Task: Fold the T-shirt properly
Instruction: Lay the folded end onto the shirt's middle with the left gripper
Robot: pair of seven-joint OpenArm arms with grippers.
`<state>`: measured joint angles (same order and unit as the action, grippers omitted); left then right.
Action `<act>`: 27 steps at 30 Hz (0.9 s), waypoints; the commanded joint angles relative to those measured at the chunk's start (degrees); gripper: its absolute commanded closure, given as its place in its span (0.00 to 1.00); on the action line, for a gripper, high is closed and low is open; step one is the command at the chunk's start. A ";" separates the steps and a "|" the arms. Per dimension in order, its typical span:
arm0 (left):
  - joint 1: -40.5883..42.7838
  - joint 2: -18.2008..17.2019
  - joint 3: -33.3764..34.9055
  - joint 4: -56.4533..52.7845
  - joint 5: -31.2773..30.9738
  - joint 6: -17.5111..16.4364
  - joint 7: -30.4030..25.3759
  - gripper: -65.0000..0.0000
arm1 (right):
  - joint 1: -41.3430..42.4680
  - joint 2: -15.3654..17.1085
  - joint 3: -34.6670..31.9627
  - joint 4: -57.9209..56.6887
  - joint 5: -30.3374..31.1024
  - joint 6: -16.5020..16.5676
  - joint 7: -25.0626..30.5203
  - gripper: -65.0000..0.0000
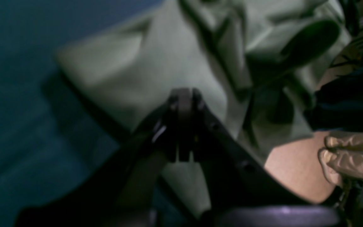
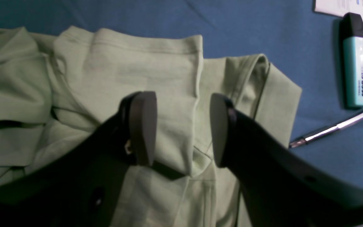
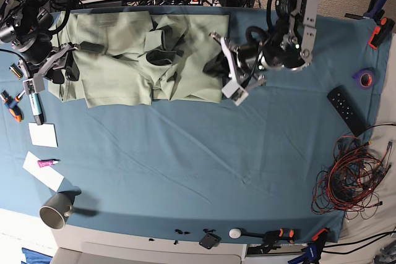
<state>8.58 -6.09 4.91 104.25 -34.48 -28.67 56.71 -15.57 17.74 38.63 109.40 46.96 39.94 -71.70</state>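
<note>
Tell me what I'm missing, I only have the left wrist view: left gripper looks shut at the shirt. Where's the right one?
Observer: The right gripper is open, jaws apart over the opposite end of the T-shirt.
Operator: Shirt folded at all?
Observer: Not neatly. The base view shows it crumpled in a wide band along the far side of the table cloth.
Operator: Anything close to it?
Observer: A highlighter and a screwdriver lie on the cloth just beyond the right gripper's end of the shirt.
</note>
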 commanded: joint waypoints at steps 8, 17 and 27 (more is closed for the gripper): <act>0.74 0.39 3.54 0.94 0.61 -0.22 -4.96 1.00 | 0.35 0.83 0.48 0.74 0.96 0.06 1.64 0.58; -1.25 0.70 11.47 -1.16 11.52 3.96 -11.15 1.00 | 0.35 0.83 0.48 0.74 0.96 0.06 1.68 0.58; -3.21 4.55 15.21 -1.20 14.36 5.77 -12.02 1.00 | 0.35 0.83 0.48 0.74 0.96 0.06 1.68 0.58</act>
<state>6.00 -2.07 19.97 102.17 -19.33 -22.65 46.33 -15.57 17.74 38.63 109.40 46.94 39.94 -71.53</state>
